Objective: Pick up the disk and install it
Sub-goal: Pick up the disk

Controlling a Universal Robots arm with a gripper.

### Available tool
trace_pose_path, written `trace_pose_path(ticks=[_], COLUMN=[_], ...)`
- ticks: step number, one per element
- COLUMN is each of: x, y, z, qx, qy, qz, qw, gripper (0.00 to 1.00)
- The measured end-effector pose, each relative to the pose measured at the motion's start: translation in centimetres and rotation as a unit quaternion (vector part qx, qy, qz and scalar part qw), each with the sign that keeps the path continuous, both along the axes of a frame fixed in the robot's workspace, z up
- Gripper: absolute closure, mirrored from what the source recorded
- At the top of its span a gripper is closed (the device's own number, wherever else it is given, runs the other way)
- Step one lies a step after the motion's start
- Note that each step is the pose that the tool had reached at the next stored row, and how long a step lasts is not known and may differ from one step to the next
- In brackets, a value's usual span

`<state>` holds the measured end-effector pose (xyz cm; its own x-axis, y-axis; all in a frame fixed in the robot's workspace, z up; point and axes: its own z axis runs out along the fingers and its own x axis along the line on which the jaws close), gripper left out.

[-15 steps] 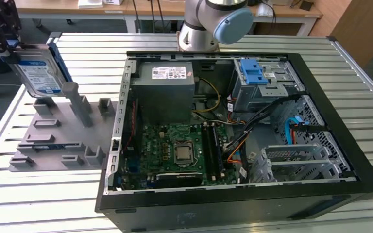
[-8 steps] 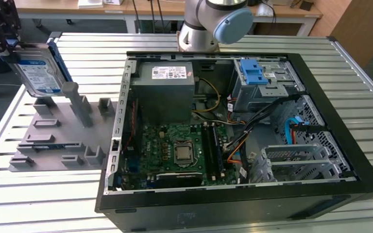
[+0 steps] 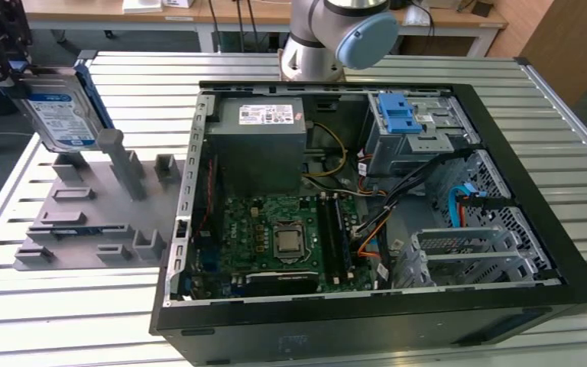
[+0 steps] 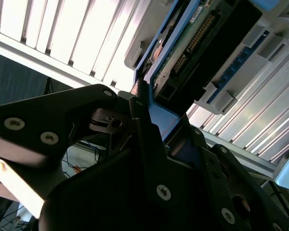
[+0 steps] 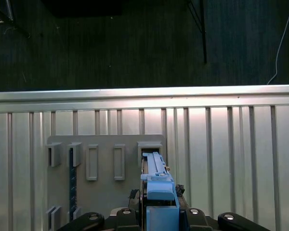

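blue-framed disk (image 3: 61, 115) upright by grey fixture (image 3: 79, 222); gripper (image 5: 160, 204) prob. clamped on its edge.

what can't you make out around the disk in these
- Whether the disk sits in the slot of the grey holder: first wrist view, the disk itself covers it.
- The disk's label: second wrist view, faced away, gripper covering one end.
- The arm higher up: exterior view, top edge.

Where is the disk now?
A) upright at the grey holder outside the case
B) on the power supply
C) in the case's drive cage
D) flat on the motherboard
A: the disk stands upright at the grey holder, outside the computer case, clamped in the gripper.
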<state>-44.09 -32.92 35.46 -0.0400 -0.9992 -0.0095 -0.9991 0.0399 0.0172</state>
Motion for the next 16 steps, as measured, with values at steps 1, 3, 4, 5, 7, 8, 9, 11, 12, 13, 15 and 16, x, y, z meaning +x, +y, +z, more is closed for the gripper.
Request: trace_pose_path(ticks=[1,3,4,5,7,8,9,11,12,13,15,16], x=[0.0,0.0,0.0,0.0,0.0,0.0,0.0,0.0,0.0,0.0,0.0,0.0], y=[0.0,0.0,0.0,0.0,0.0,0.0,0.0,0.0,0.0,0.0,0.0,0.0], z=[0.04,0.11,0.15,0.18,0.24,0.26,0.28,0.44,0.57,0.58,0.62,0.65], qx=[0.0,0.0,0.0,0.0,0.0,0.0,0.0,0.0,0.0,0.0,0.0,0.0], qy=[0.0,0.0,0.0,0.0,0.0,0.0,0.0,0.0,0.0,0.0,0.0,0.0001], qz=[0.0,0.0,0.0,0.0,0.0,0.0,0.0,0.0,0.0,0.0,0.0,0.0], qw=[1.0,1.0,1.0,1.0,1.0,1.0,1.0,1.0,1.0,1.0,1.0,1.0], gripper=[0.64,0.64,0.64,0.64,0.64,0.64,0.64,0.64,0.64,0.64,0.64,0.64])
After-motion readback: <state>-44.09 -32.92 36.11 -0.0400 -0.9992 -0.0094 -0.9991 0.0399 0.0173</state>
